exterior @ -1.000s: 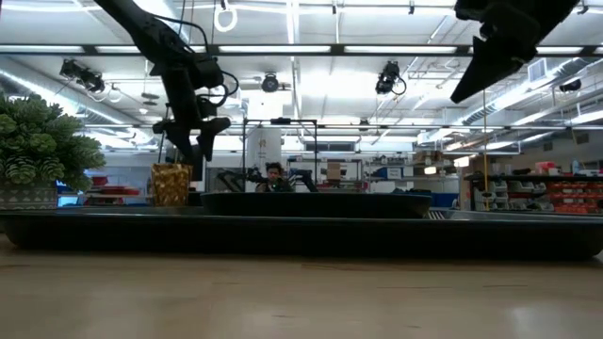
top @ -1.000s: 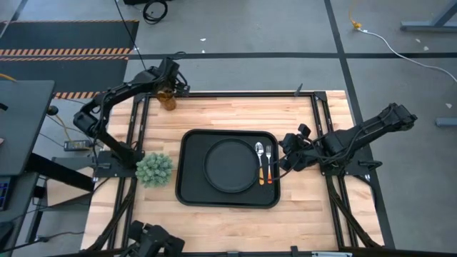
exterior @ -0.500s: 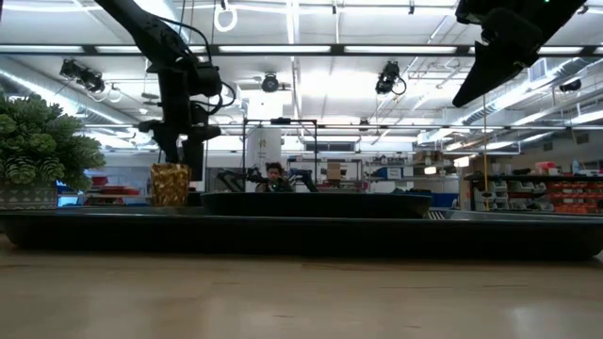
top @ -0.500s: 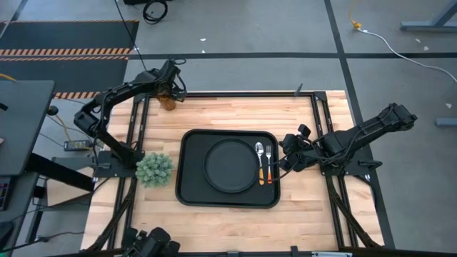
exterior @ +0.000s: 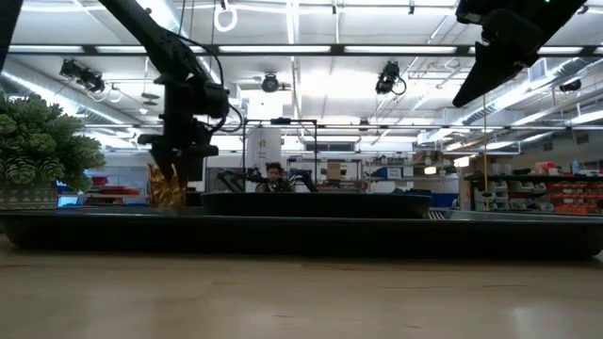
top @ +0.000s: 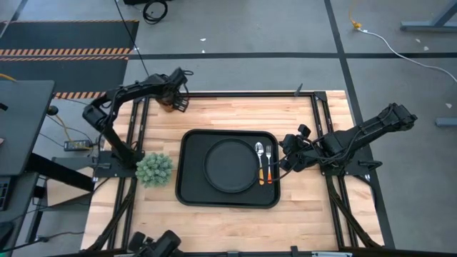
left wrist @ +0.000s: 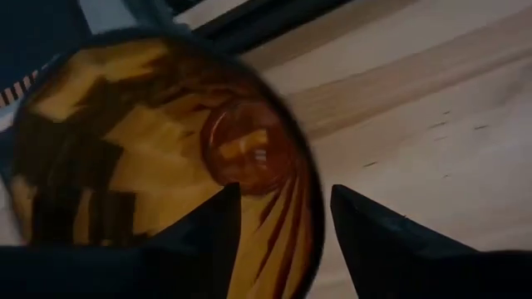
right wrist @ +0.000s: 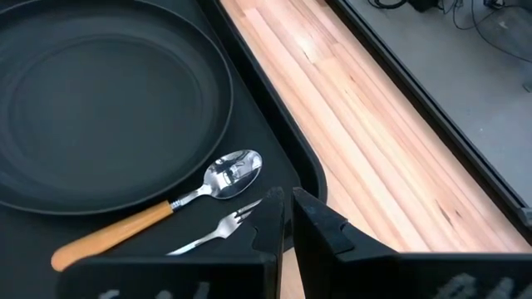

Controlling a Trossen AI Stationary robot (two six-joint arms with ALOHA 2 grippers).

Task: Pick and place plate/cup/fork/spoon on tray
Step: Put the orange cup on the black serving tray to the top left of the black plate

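Note:
The amber cup stands on its base at the table's far left corner; it also shows in the low view. My left gripper is open and down over it, one finger inside the cup and one outside. The black tray lies mid-table and holds the round black plate. On the plate's right side lie the spoon, which has a silver bowl and an orange handle, and the fork. My right gripper is shut and empty, above the tray's right rim. My left gripper comes at the cup from above, pointing down. One finger is inside the cup and the other is outside, astride the rim's right part. I cannot tell whether either finger touches the wall.
A green leafy clump sits left of the tray near the table's left edge. Bare wood lies along the far edge, the near edge and right of the tray. A dark metal frame borders the table. A person sits far off in the room.
My left gripper has come down from above the cup toward the table, until its fingers stand around the cup's rim.

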